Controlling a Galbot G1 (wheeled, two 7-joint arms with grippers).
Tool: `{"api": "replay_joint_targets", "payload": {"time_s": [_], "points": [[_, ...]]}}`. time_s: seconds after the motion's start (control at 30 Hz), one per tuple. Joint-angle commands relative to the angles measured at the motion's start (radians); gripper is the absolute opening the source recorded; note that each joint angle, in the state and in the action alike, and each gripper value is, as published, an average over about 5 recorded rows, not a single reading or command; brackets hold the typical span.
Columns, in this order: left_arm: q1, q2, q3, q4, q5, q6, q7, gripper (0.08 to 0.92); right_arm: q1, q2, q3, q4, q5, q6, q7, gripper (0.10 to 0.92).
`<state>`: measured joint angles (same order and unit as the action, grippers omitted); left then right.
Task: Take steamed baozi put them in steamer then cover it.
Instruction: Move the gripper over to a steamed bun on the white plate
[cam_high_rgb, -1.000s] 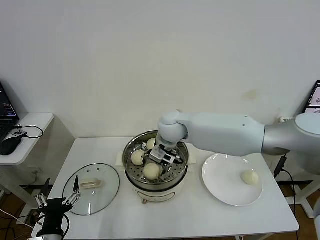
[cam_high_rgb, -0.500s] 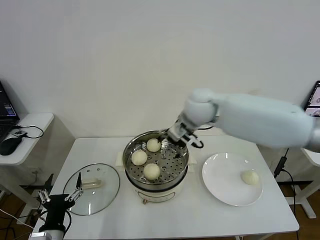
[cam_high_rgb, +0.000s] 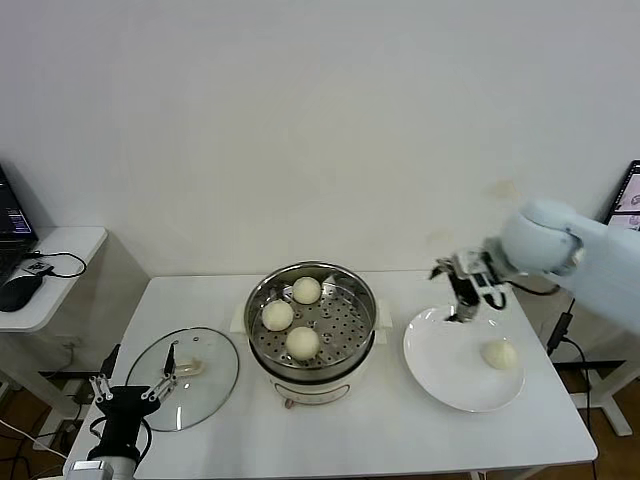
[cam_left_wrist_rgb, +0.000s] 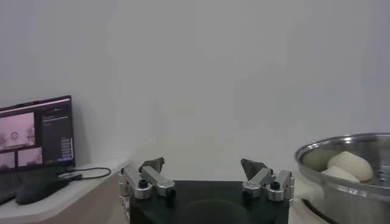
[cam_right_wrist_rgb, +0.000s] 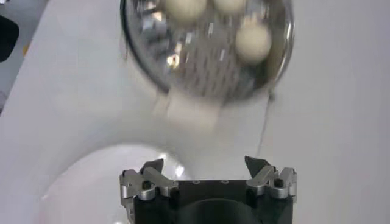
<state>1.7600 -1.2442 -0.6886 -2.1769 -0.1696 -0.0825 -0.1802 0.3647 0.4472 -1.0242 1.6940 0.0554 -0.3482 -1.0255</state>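
Three steamed baozi (cam_high_rgb: 288, 316) sit in the steamer (cam_high_rgb: 313, 358), and I've got the right gripper (cam_high_rgb: 465, 296) spread empty over the plate (cam_high_rgb: 440, 366), ready for the last bun (cam_high_rgb: 499, 354). The cover (cam_high_rgb: 185, 372) lies left of the steamer so the pot remains accessible, with the left gripper (cam_high_rgb: 133, 378) wide open, held up high and level.

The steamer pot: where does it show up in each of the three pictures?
Head view: the steamer sits mid-table, between glass lid and plate.
Left wrist view: its rim shows at the picture's edge.
Right wrist view: seen from above.
Shared landmark: the buns inside it.
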Motion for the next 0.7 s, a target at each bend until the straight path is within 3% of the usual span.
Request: {"api": "replay_joint_targets", "payload": {"time_s": [0.03, 0.33, 0.7], "points": [[0.002, 0.003, 0.007, 0.007, 0.004, 0.001, 0.000, 0.823, -0.390, -0.116, 0.288, -0.113, -0.155, 0.027, -0.013, 0.823], [0.007, 0.009, -0.007, 0.013, 0.008, 0.013, 0.001, 0.823, -0.655, 0.015, 0.539, -0.331, -0.308, 0.061, 0.008, 0.823], [0.003, 0.009, -0.011, 0.018, 0.009, 0.017, 0.001, 0.823, -0.709, 0.112, 0.560, -0.431, -0.370, 0.067, 0.016, 0.823]]}}
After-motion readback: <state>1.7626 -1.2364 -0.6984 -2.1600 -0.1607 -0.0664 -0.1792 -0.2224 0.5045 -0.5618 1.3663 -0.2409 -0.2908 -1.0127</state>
